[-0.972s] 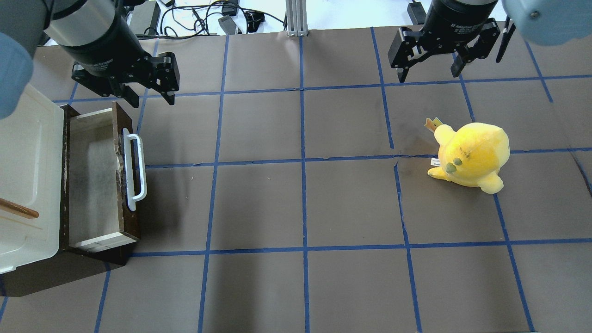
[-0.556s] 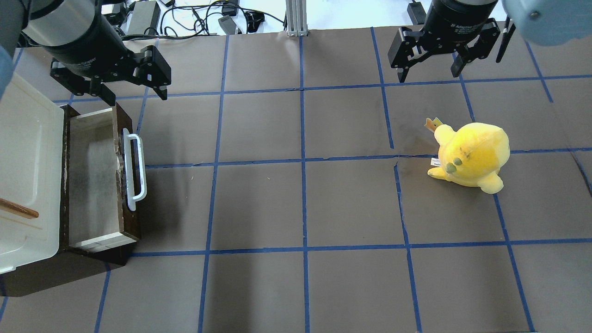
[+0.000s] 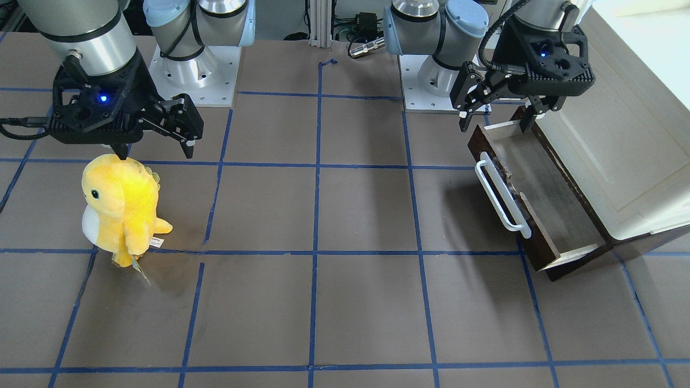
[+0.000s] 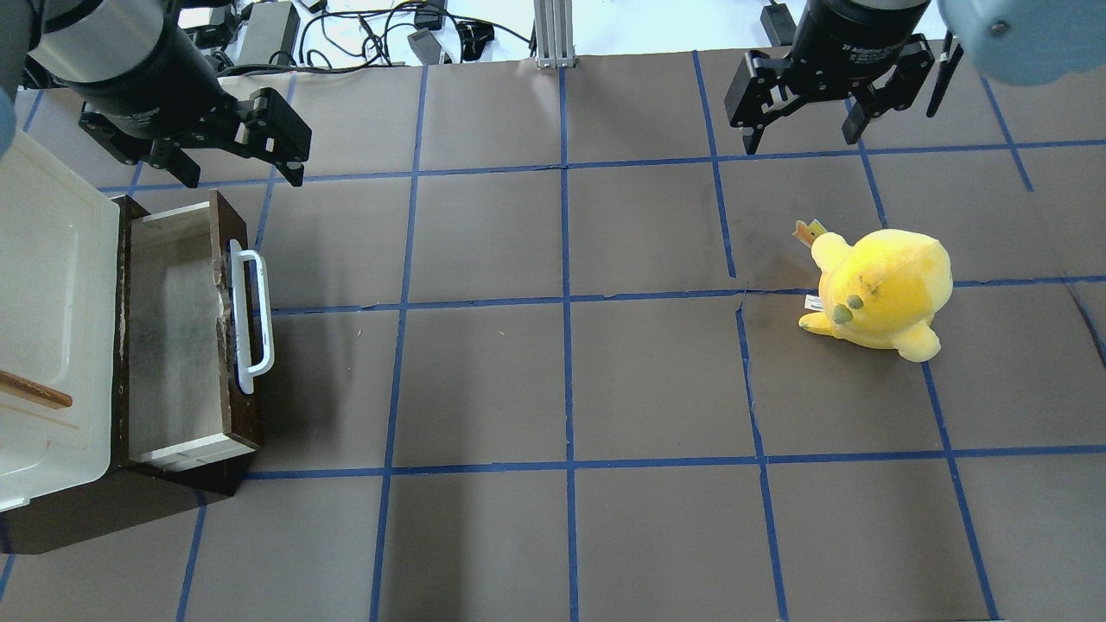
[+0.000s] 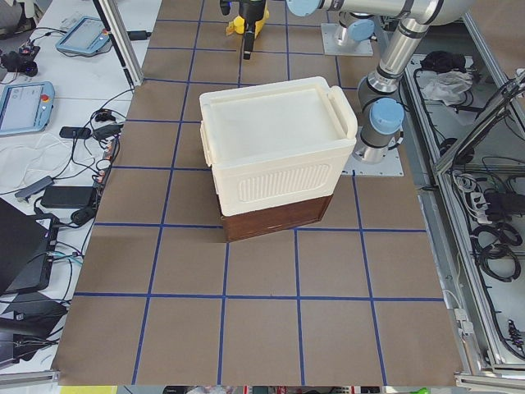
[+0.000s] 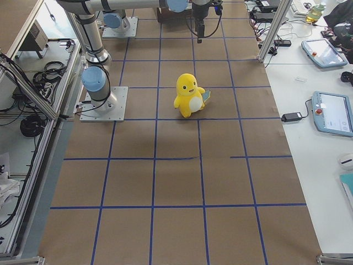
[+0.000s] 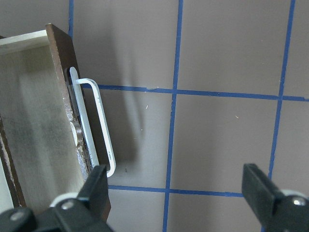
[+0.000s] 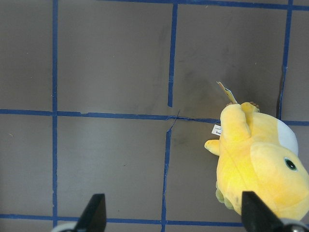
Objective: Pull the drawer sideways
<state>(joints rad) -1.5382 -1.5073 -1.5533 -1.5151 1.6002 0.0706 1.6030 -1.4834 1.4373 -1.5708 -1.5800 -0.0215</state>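
At the table's left end stands the cream cabinet (image 4: 52,285), with the drawer (image 4: 173,337) drawn partly out of its side toward the table's middle, nothing in it. The left gripper (image 4: 242,180) hangs above one end of the drawer's front, fingers spread wide and holding nothing. The right gripper (image 4: 801,142) is also spread, well apart. For any further pull, I judge it best to straddle the middle of the white handle (image 4: 264,320), clamp it, then draw straight along the slide without lifting.
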